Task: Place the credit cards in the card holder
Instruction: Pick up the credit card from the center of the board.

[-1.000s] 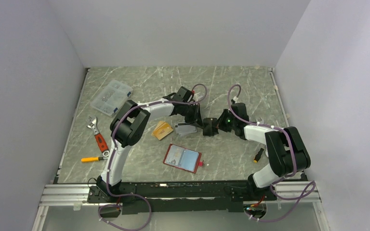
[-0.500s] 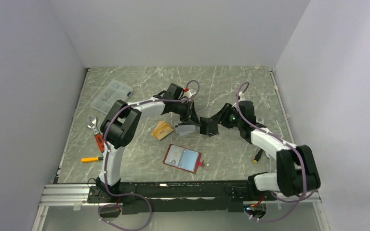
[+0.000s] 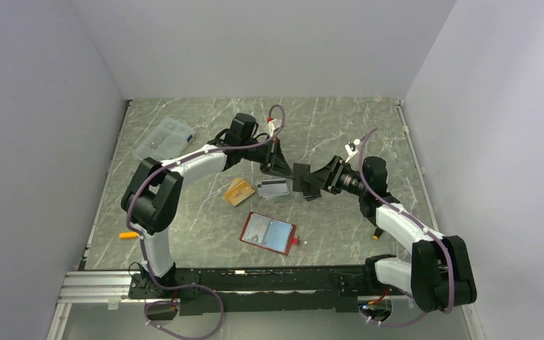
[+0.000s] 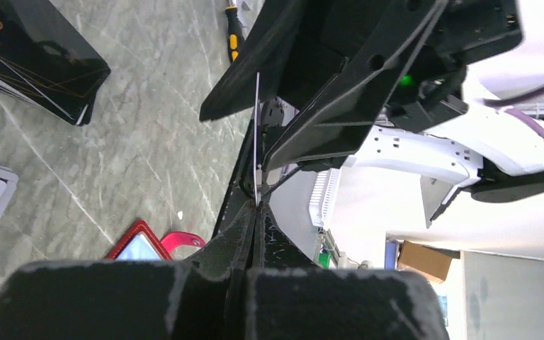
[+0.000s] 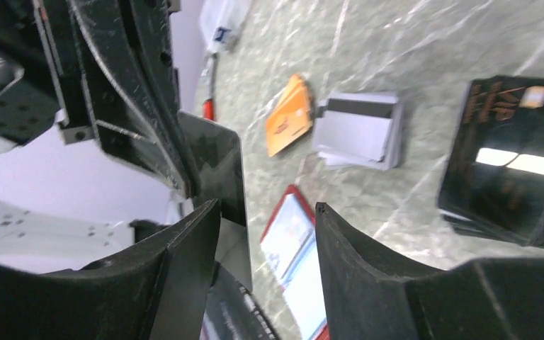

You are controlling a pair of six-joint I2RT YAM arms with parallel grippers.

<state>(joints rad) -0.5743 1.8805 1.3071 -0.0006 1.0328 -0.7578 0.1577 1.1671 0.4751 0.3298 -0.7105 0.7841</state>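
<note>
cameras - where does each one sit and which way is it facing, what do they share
top external: above and behind the bases, looking down on both arms.
left wrist: on the left arm, looking along the shut left gripper, which pinches a thin dark card edge-on.
right wrist: looks between the open right gripper fingers at the table.
All share the card holder.

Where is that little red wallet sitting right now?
In the top view, the red card holder lies open on the table near the front edge, midway between both arms, just in front of the orange cards and silver cards.
</note>
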